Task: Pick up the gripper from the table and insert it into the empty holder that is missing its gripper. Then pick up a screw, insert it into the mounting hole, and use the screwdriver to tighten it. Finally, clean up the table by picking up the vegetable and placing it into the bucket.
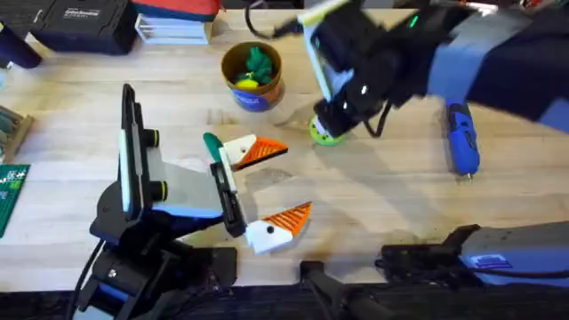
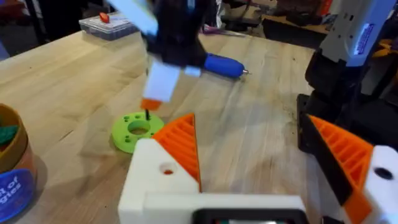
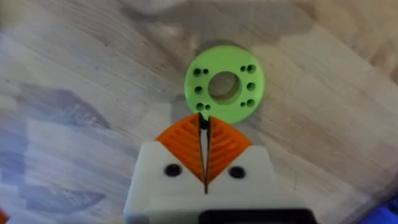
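My right gripper (image 1: pixel 327 120) (image 3: pixel 203 124) is shut on a small black screw (image 3: pixel 203 122) and holds it tip-down at the edge of a lime-green disc with holes (image 1: pixel 324 133) (image 3: pixel 224 86) (image 2: pixel 134 130). The left wrist view shows that gripper (image 2: pixel 149 104) with the screw (image 2: pixel 147 115) just above the disc. My left gripper (image 1: pixel 295 180) (image 2: pixel 249 124) rests open and empty on the table (image 1: pixel 382 196). The dark teal vegetable (image 1: pixel 212 142) lies beside its far finger. The blue screwdriver (image 1: pixel 461 138) (image 2: pixel 222 65) lies at the right. The bucket (image 1: pixel 252 89) (image 2: pixel 12 168) stands at the back. The loose gripper and its holder are out of view.
Leafy green and yellow toys sit in the bucket. A black case (image 1: pixel 76 22) and stacked boxes (image 1: pixel 173 27) line the back left. A green circuit board (image 1: pixel 11 196) lies at the left edge. A clear box (image 2: pixel 109 25) stands at a far corner.
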{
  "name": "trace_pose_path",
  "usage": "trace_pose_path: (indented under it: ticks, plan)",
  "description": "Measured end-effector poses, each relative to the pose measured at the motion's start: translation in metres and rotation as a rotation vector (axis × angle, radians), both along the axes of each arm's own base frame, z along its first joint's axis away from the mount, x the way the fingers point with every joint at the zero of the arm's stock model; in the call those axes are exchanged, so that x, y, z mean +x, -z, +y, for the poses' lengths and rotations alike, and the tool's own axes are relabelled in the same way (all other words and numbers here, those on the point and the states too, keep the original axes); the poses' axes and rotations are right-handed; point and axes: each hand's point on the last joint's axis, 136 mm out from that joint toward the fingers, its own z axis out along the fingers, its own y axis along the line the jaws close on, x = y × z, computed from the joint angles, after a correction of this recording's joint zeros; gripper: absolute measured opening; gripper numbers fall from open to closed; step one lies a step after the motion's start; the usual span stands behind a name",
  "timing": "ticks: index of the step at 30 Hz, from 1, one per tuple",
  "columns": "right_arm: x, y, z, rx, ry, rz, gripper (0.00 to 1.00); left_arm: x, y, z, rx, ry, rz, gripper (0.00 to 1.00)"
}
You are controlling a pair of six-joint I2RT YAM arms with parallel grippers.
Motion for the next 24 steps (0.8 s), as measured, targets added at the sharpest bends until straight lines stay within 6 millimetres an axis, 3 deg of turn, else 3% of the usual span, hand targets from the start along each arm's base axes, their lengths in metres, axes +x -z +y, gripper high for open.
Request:
trace_pose_path:
  ticks: [7,15,19,24]
  plan:
    - [0.01,-0.084,0.026,0.099,-0.137,-0.057,0.008,0.0,0.0,0.0,0.0,0.0,0.0,0.985]
    - [-0.008,-0.169,0.073,0.348,-0.307,-0.099,0.007,0.0,0.0,0.0,0.0,0.0,0.0,0.985]
    - [-0.031,-0.19,0.097,0.41,-0.402,-0.107,0.007,0.0,0.0,0.0,0.0,0.0,0.0,0.985]
    - [-0.055,-0.19,0.111,0.423,-0.468,-0.068,0.007,0.0,0.0,0.0,0.0,0.0,0.0,0.985]
